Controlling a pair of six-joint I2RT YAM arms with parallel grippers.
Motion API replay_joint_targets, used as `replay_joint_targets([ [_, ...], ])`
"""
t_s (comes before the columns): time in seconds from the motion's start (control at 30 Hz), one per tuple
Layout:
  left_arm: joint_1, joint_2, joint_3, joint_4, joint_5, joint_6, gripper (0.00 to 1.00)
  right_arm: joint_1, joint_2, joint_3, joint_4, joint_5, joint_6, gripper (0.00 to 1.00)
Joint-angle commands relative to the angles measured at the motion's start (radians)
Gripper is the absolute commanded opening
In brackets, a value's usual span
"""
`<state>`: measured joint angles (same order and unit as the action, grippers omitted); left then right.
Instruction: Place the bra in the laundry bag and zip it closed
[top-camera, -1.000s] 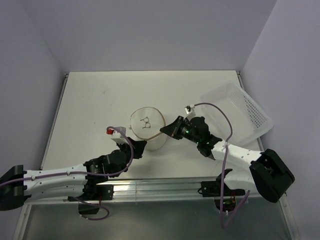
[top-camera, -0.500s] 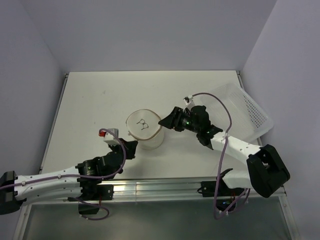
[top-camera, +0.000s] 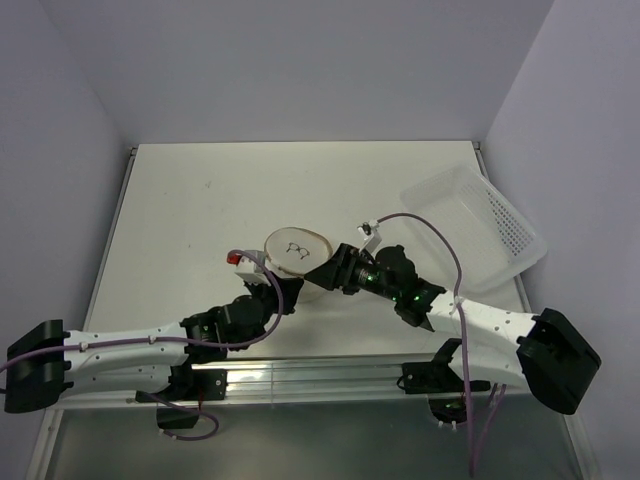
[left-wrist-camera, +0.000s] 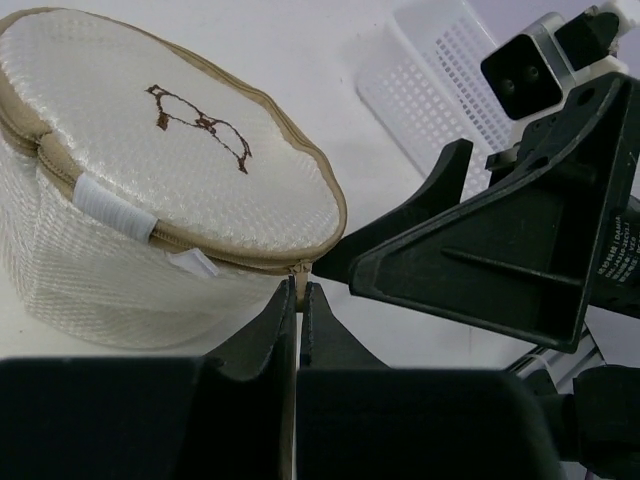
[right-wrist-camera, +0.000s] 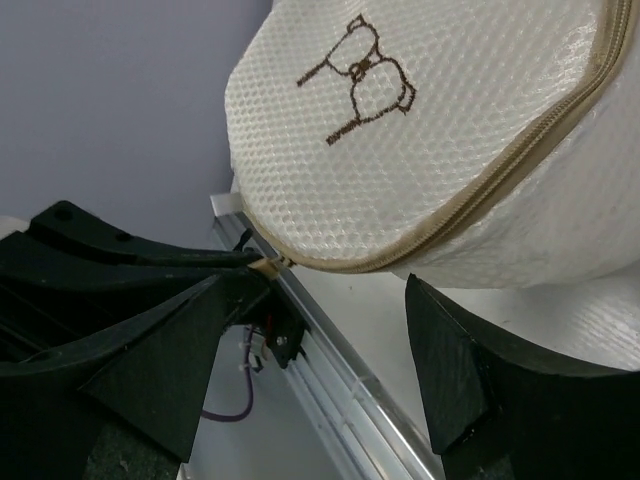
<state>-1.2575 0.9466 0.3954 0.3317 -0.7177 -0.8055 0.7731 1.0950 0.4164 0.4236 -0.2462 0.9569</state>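
Sitting upright mid-frame in the top view, the laundry bag (top-camera: 297, 248) has the left gripper (top-camera: 283, 293) at its lower-left edge and the right gripper (top-camera: 320, 274) just beside its lower right. In the left wrist view, the left jaws are pinched on the tan zipper pull (left-wrist-camera: 298, 283) at lower centre. In the right wrist view, the bag fills the upper right, and the right jaws are spread wide below it, holding nothing.

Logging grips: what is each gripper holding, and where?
Left gripper pinches the bag's zipper pull. Right gripper is open, holding nothing.
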Motion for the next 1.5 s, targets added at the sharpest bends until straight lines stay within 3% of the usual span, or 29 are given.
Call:
replay_joint_targets([
  [0.0,-0.005,0.006,0.033,0.081,0.046,-0.001,0.00,0.012,0.008,0.005,0.095,0.045,0.049,0.79],
  [0.3,-0.005,-0.026,0.017,0.044,0.037,-0.015,0.00,0.012,0.042,0.027,0.121,0.139,0.060,0.61],
  [0.33,-0.005,-0.031,0.016,0.041,0.035,-0.014,0.00,0.012,0.054,0.035,0.124,0.142,0.062,0.56],
  [0.37,-0.005,-0.038,0.014,0.035,0.031,-0.015,0.00,0.012,0.062,0.038,0.126,0.142,0.063,0.39],
  [0.4,-0.005,-0.043,0.013,0.027,0.026,-0.017,0.00,0.012,0.066,0.041,0.127,0.143,0.063,0.35],
  [0.47,-0.005,-0.055,0.010,0.001,0.020,-0.017,0.00,0.011,0.080,0.050,0.127,0.153,0.060,0.17],
  [0.53,-0.005,-0.069,0.007,-0.044,0.001,-0.018,0.00,0.000,0.080,0.053,0.124,0.153,0.049,0.05],
  [0.6,-0.005,-0.097,0.005,-0.094,-0.031,-0.023,0.00,-0.018,0.075,0.056,0.110,0.163,0.040,0.00],
  [0.8,-0.005,-0.258,-0.001,-0.379,-0.141,-0.060,0.00,-0.126,0.051,0.068,0.089,0.102,0.003,0.00],
  [0.97,-0.003,-0.308,0.008,-0.623,-0.235,-0.228,0.00,-0.155,0.095,0.125,0.060,0.058,-0.030,0.00],
  [1.17,-0.005,-0.318,0.008,-0.631,-0.261,-0.233,0.00,-0.161,0.137,0.142,0.058,0.038,-0.041,0.00],
  [1.33,-0.005,-0.335,0.011,-0.551,-0.232,-0.141,0.01,-0.164,0.184,0.171,0.043,-0.014,-0.061,0.00],
  [1.37,-0.005,-0.345,0.019,-0.542,-0.226,-0.132,0.07,-0.164,0.192,0.174,0.049,-0.022,-0.060,0.00],
  [1.4,-0.005,-0.348,0.029,-0.543,-0.223,-0.129,0.23,-0.164,0.210,0.185,0.040,-0.027,-0.061,0.00],
  [1.47,-0.005,-0.362,0.065,-0.546,-0.223,-0.113,0.40,-0.164,0.227,0.200,0.027,-0.039,-0.072,0.11],
])
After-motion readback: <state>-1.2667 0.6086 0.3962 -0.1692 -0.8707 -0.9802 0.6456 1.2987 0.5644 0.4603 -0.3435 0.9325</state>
